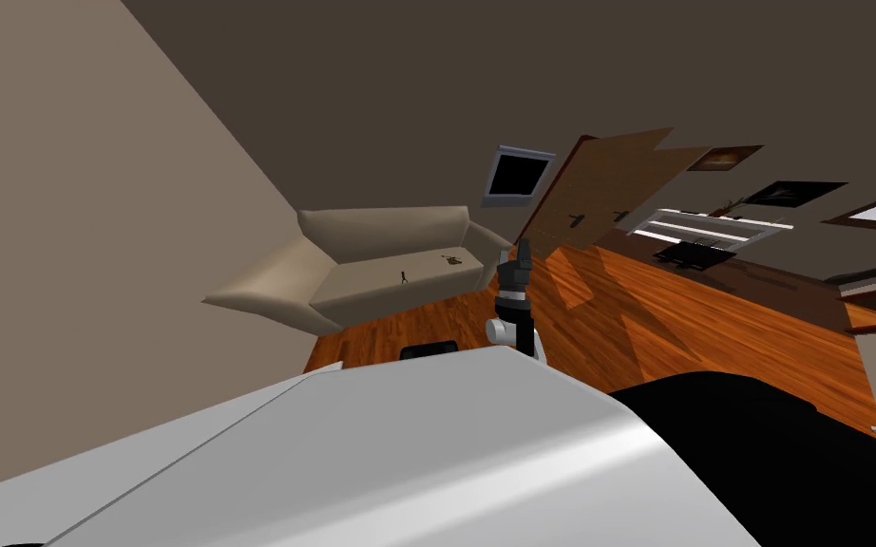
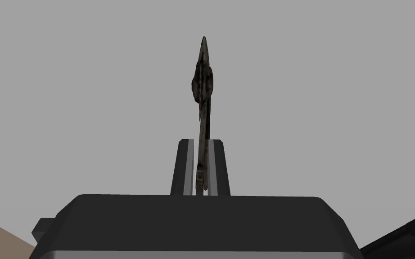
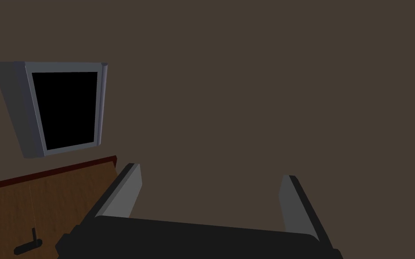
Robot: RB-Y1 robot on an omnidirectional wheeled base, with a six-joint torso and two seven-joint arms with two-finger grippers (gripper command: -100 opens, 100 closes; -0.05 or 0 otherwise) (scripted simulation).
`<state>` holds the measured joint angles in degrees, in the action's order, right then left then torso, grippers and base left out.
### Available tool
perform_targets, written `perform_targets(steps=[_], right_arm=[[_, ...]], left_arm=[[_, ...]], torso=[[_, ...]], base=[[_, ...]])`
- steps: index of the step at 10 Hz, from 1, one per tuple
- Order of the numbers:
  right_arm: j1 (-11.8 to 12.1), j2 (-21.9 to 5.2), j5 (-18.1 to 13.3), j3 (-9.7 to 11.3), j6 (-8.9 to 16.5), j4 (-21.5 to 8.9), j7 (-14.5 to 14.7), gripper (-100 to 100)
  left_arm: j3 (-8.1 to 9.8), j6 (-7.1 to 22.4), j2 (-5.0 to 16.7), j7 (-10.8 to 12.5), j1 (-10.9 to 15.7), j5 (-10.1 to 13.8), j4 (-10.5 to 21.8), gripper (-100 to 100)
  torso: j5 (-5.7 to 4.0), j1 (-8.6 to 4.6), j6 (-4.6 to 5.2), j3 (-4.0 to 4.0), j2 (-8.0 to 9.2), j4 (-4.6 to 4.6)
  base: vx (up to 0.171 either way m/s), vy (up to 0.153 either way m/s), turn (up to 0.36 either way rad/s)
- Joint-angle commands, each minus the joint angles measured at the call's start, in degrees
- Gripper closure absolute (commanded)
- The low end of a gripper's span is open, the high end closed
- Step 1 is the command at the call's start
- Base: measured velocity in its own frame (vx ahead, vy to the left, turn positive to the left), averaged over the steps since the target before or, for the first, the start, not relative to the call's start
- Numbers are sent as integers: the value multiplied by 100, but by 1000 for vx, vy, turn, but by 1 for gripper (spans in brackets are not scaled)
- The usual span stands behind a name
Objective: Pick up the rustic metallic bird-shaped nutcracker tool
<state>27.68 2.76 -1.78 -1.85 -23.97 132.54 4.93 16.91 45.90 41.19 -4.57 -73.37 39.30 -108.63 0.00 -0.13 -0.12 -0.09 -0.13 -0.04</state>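
Note:
The nutcracker (image 2: 202, 81) is a thin, dark, rusty-looking metal piece seen edge-on, with a pointed tip and a lumpy body. My left gripper (image 2: 200, 141) is shut on its lower stem, and the tool stands straight up from between the fingers against a plain grey background. My right gripper (image 3: 211, 173) is open with nothing between its fingers. In the head view a raised arm (image 1: 512, 290), apparently the right one, ends in a dark gripper (image 1: 524, 252) held up in front of the sofa's end.
A beige sofa (image 1: 379, 275) stands against the wall ahead, with two small dark objects (image 1: 404, 276) (image 1: 451, 259) on its seat. A wooden door (image 1: 598, 195) and a grey-framed screen (image 1: 519, 176) lie beyond it. Wooden floor (image 1: 674, 313) stretches to the right.

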Motion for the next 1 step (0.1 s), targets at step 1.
perform_targets(steps=[1], right_arm=[[0, 0, 0, 0, 0, 0, 0, 0]], left_arm=[[0, 0, 0, 0, 0, 0, 0, 0]], torso=[[0, 0, 0, 0, 0, 0]], base=[[0, 0, 0]])
